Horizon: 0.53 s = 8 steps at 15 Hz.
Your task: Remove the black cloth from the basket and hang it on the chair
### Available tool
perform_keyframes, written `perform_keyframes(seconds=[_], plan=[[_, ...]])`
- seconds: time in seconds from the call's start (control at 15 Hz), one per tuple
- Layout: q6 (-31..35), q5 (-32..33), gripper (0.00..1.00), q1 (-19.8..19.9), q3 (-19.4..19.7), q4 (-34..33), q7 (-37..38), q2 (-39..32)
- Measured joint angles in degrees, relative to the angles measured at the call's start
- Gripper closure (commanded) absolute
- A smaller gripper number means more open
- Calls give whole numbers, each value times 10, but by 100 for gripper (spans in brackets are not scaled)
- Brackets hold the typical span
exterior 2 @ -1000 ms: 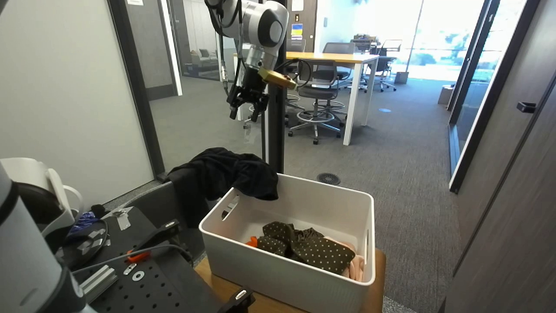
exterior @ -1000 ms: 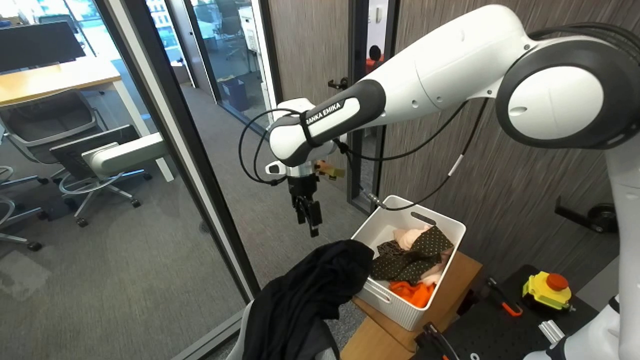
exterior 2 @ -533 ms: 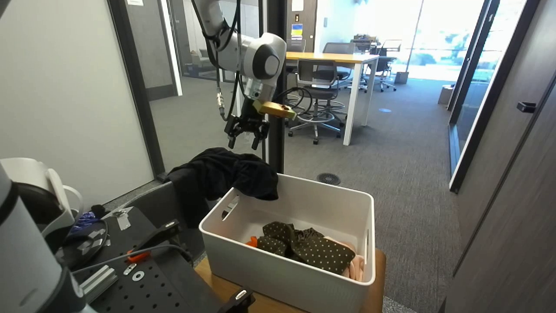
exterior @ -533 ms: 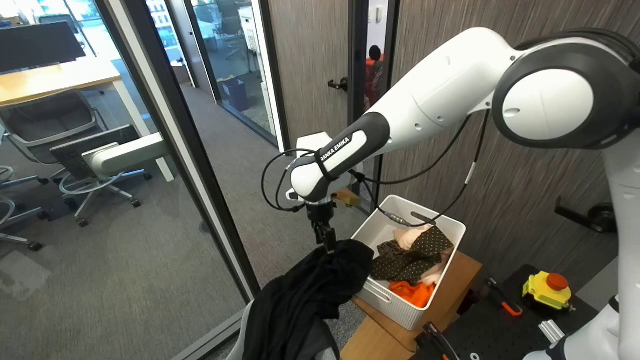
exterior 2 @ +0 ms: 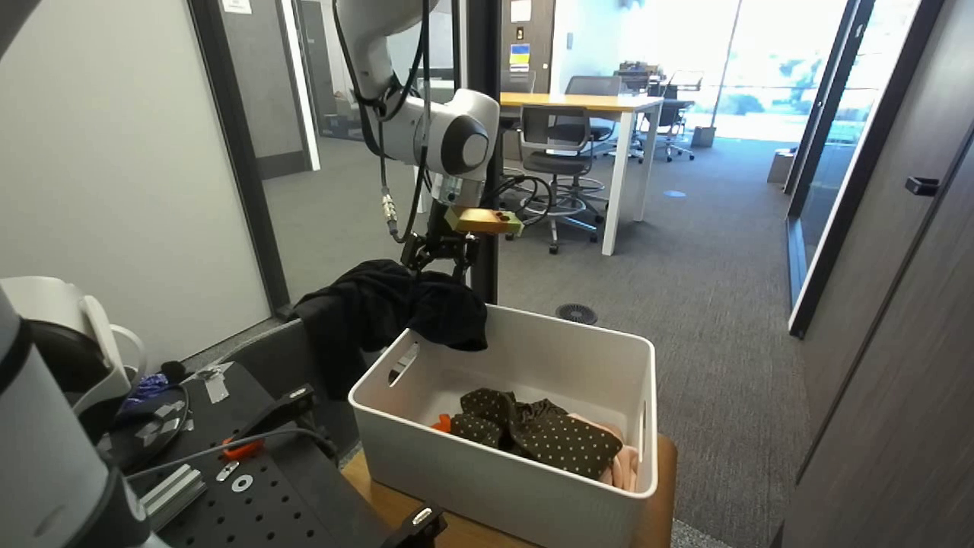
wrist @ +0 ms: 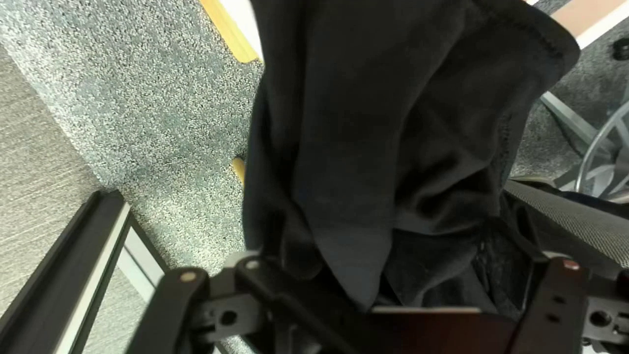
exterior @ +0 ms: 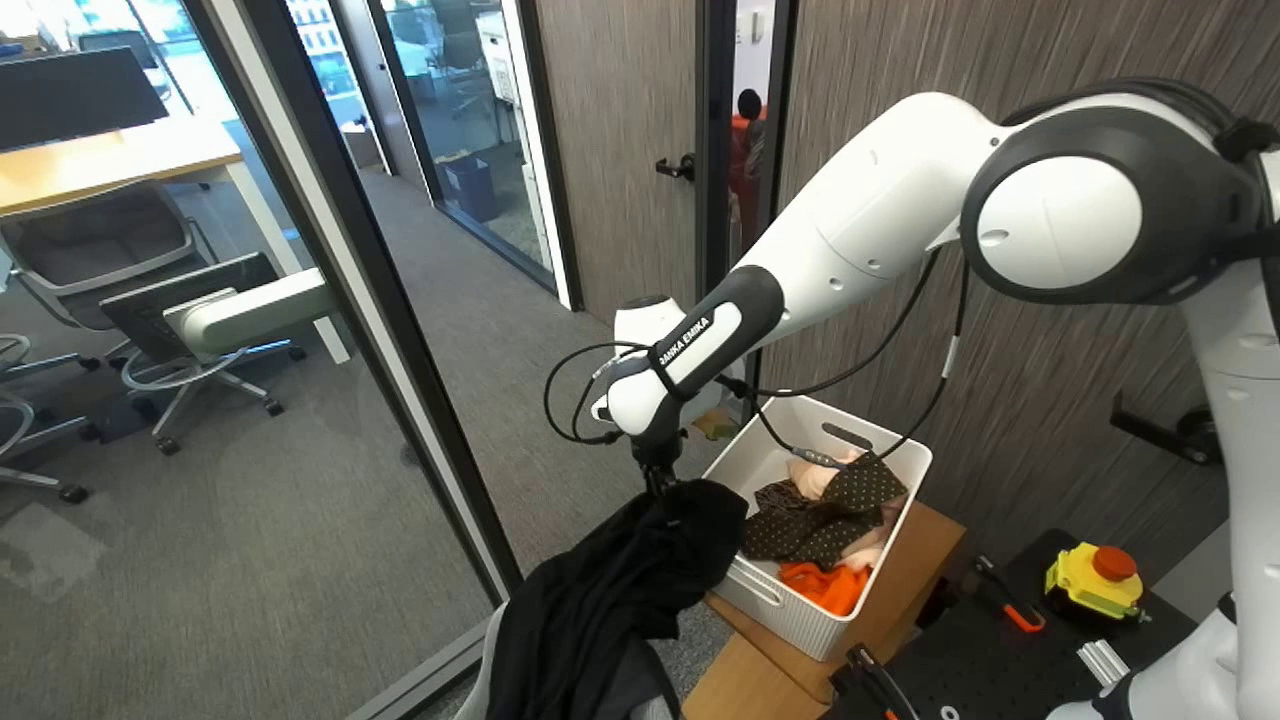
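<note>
The black cloth point(exterior: 600, 580) lies draped over the back of the grey chair point(exterior 2: 266, 356), with one end hanging over the near side of the white basket's rim. It shows in both exterior views point(exterior 2: 380, 304) and fills the middle of the wrist view point(wrist: 354, 147). The white basket point(exterior 2: 494, 472) stands beside the chair. My gripper point(exterior 2: 438, 272) points down with its fingers apart, at the top of the cloth's bunched end. In the wrist view the cloth lies between and beyond the open jaws point(wrist: 398, 275). The fingertips are partly hidden against the cloth.
The basket holds a dotted dark cloth point(exterior 2: 567, 445), an orange cloth point(exterior: 825, 585) and a pink cloth point(exterior: 815, 475). It stands on a wooden surface point(exterior: 930, 560). A black perforated table point(exterior 2: 274, 495) with tools is near the robot base. A glass partition's frame point(exterior: 400, 360) runs beside the chair.
My gripper has come down, moving right in the exterior view with the doors, from above the cloth to its top. The fingers stay apart. The cloth and basket have not visibly moved.
</note>
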<state>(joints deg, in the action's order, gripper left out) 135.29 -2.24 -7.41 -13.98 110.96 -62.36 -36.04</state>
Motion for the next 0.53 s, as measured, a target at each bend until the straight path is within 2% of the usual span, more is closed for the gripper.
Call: perform_keyframes(seconds=[0.27,0.4,0.53], plan=[[12,19,0,0,0,1,12,-18],[13,23,26,0,0,1,17,-26],[15,27,42,0,0,1,21,-31]])
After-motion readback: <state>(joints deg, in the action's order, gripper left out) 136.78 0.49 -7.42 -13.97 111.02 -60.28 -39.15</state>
